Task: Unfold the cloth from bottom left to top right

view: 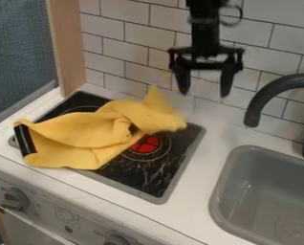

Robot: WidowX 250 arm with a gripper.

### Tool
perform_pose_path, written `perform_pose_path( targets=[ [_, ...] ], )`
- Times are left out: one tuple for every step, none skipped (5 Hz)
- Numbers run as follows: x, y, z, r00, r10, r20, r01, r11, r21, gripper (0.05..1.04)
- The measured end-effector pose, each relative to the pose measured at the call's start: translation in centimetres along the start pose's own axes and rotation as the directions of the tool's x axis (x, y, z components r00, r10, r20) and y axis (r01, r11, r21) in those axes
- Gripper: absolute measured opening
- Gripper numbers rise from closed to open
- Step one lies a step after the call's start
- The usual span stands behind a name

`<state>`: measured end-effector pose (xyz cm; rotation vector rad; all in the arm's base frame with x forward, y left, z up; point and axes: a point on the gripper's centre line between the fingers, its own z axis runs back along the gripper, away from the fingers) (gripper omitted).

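Item inspected: yellow cloth (84,131), found bunched and creased across the black stove top (161,167), partly over the red burner mark (146,144). Its long axis runs from the lower left of the view, at the end with the black strip (25,139), to the upper right, where a peak (156,98) stands up near the tiled wall (125,74).

Fingers (226,82): set wide apart, nothing between them, pointing down, above and to the right of the cloth. The peak is the nearest part; the lower-left end lies farthest off.

Assessment: the unfolding appears still to be done. If the grasp is meant for the lower-left end, the fingers would need to travel left and down along that axis, then return up it. Risk noted: a shallow grasp may only drag the bunch.
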<state>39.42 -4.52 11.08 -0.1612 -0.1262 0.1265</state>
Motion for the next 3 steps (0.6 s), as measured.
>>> perform_pose_path(
  targets=[
    [-0.4,0.8,3.8,0.998,0.001,0.071,0.000,1.000,-0.015,0.999],
    [-1.0,2.5,5.2,0.996,0.002,0.090,-0.004,1.000,0.021,0.999],
    [-1.0,2.6,5.3,0.996,-0.001,0.090,-0.001,1.000,0.024,0.999]
  ],
)
